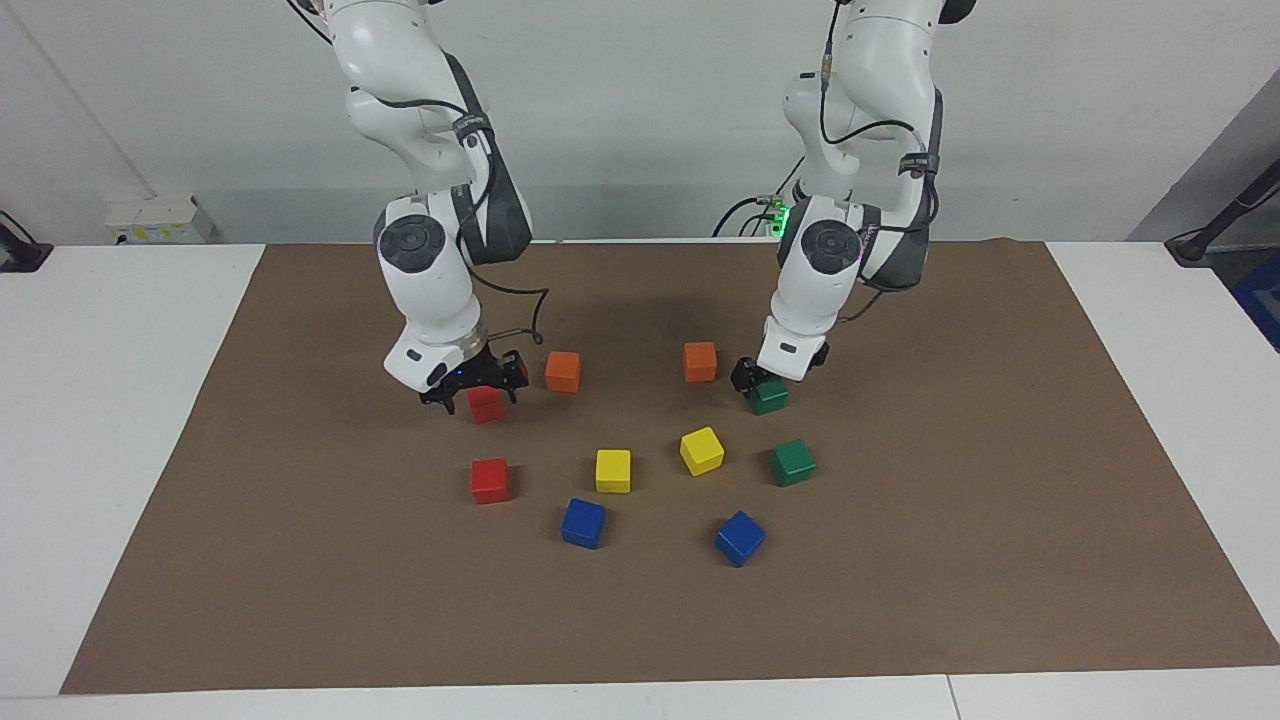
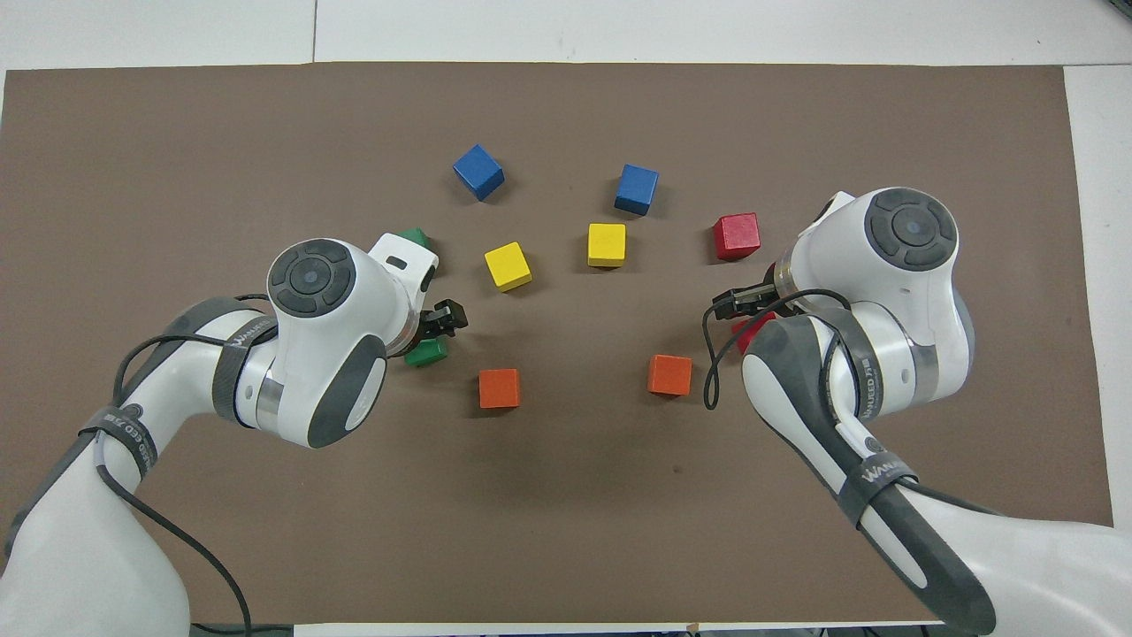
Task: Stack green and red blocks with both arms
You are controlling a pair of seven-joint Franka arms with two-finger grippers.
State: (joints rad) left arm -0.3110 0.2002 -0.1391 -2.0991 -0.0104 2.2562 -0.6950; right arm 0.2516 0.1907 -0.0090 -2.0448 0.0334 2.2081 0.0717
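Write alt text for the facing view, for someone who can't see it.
Two white robot arms reach down onto a brown mat: the right pincer, open, is at a red block, and the left pincer, open, is at a green block. Eight more blocks, none stacked, lie around them.

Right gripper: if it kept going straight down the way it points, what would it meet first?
Most likely the red block nearer the robots. The right gripper points down, fingers open, directly over it, with nothing between. Whether it already touches is unclear.
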